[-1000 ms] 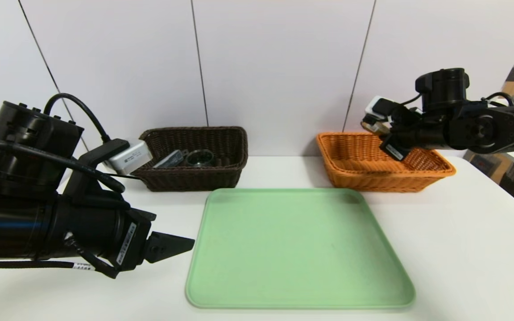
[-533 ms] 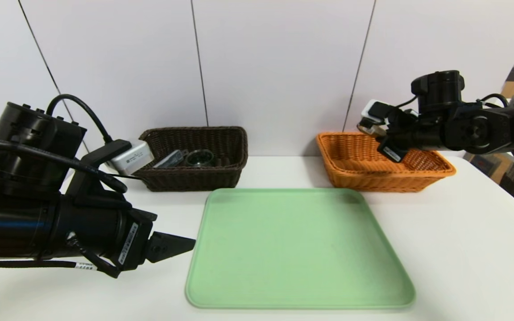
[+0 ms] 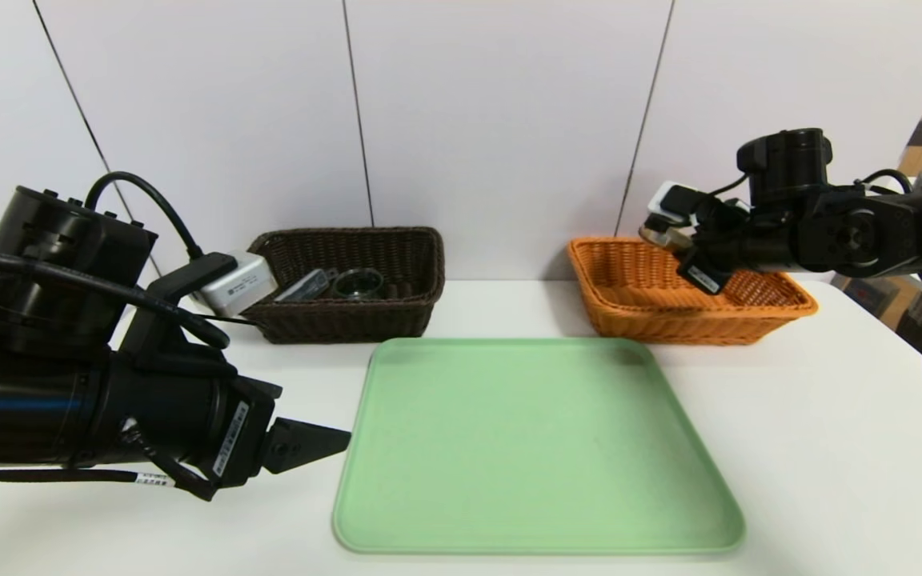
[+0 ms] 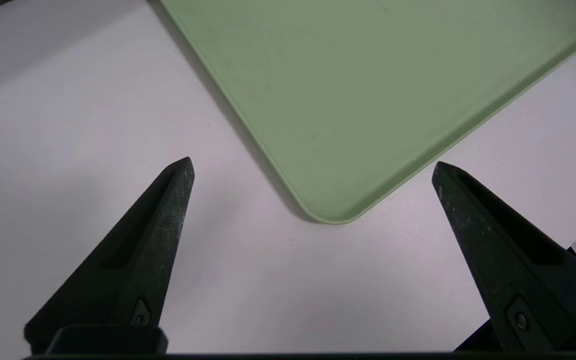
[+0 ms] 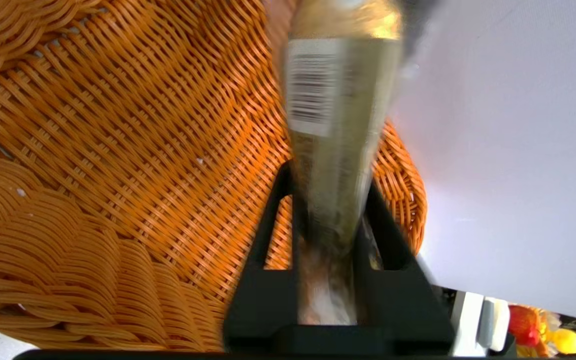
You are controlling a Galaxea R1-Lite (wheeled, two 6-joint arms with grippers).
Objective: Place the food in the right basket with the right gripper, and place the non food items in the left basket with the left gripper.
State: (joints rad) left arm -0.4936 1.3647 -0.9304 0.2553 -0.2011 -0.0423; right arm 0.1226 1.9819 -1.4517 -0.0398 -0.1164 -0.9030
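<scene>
My right gripper [image 3: 673,240] hangs over the back of the orange right basket [image 3: 749,320], above its rim. In the right wrist view its jaws [image 5: 330,175] sit close on either side of a shiny gold food packet [image 5: 338,100] with a barcode label. The packet is blurred and points down at the basket's woven inside [image 5: 118,150]. My left gripper [image 3: 325,440] rests low over the table by the green tray's front left corner, open and holding nothing [image 4: 312,165]. The dark brown left basket [image 3: 349,320] holds a grey box [image 3: 301,286] and a round clear item [image 3: 358,282].
The green tray [image 3: 537,448] lies in the middle of the white table with nothing on it. A white wall stands just behind both baskets. Shelving and clutter show at the far right, beyond the table edge.
My right gripper has hardly moved over the orange basket with the packet. The left arm has barely moved.
</scene>
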